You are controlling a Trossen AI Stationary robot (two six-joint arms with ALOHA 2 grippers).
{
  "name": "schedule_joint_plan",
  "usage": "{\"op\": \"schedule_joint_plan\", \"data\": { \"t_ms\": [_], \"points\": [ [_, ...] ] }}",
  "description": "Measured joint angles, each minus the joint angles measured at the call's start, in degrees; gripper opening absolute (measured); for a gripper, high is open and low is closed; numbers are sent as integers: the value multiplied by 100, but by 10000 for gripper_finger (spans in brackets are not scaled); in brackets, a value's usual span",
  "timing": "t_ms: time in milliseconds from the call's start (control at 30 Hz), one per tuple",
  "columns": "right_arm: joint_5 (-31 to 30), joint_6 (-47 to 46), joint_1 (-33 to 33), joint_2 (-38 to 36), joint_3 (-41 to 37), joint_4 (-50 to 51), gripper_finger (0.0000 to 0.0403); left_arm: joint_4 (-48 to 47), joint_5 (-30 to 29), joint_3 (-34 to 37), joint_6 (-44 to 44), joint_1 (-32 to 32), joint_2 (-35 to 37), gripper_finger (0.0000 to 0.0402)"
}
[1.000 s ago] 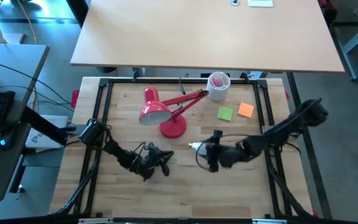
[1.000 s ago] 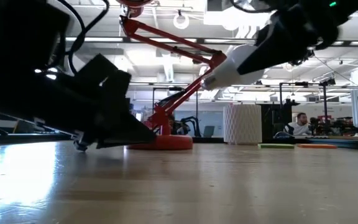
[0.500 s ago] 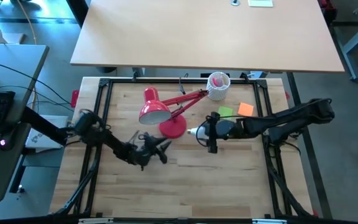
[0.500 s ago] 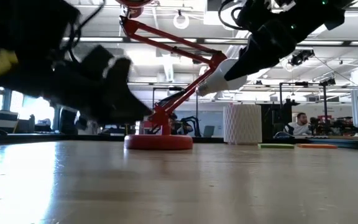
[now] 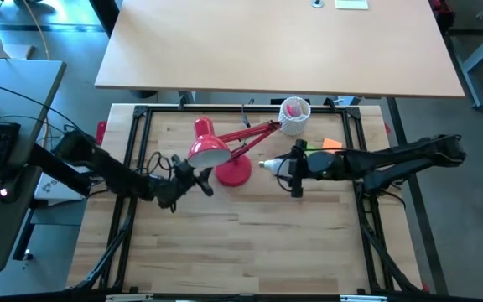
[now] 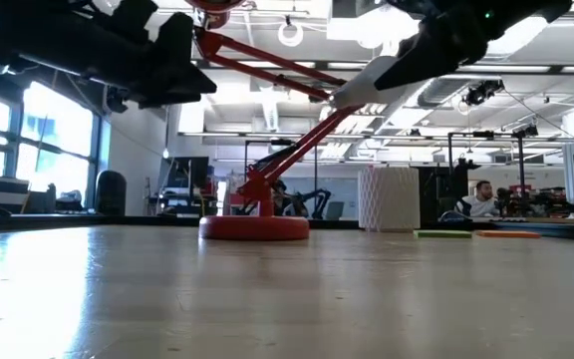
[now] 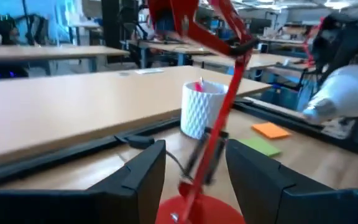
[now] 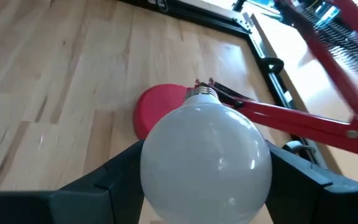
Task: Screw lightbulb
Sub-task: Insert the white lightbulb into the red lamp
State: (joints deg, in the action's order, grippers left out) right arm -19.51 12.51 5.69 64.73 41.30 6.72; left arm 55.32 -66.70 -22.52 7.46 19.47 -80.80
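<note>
The lightbulb is white with a silvery screw base. It hangs above the table in my right gripper, just right of the red lamp's round base. The lamp's shade droops on its jointed arm. My left gripper is up in the air, close in front of the shade. It is open, and in the left wrist view the lamp's arm and base show beyond the gap between its fingers. My right gripper pinches the bulb's glass globe at its widest part between its two fingers. It comes from the table's right, slanting slightly down. The screw base points away from the gripper, toward the lamp. The bulb is lifted clear of the table.
A white perforated cup stands at the far side behind the lamp. An orange note and a green note lie near my right arm. Black frame rails border the wooden table, which is bare on its near half.
My left gripper has risen off the table and gone toward the far-left, up to the lamp's shade, tipping to level. My right gripper has carried the bulb toward the far edge and a little up, closer to the lamp's base.
</note>
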Motion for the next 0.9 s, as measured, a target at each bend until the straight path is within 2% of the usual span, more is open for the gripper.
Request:
{"op": "schedule_joint_plan", "data": {
  "t_ms": [167,300,400,700,800,900],
  "points": [
    [-2,-13,44,-341,2,445,252,-262,256,2,-389,-596,120,177],
    [-4,-37,44,-387,4,544,252,-218,1607,0,-764,-1103,120,186],
    [-4,-137,44,-383,4,542,252,36,2167,0,-1011,-1332,120,195],
    [-204,-511,233,-374,4,602,252,1417,2550,-2,-2295,-1325,122,214],
    [-441,-620,365,-374,4,601,252,1538,2837,-2,-2423,-1308,123,214],
    [-547,-667,456,-374,4,601,252,1532,2876,-2,-2304,-1270,123,213]
  ]
}}
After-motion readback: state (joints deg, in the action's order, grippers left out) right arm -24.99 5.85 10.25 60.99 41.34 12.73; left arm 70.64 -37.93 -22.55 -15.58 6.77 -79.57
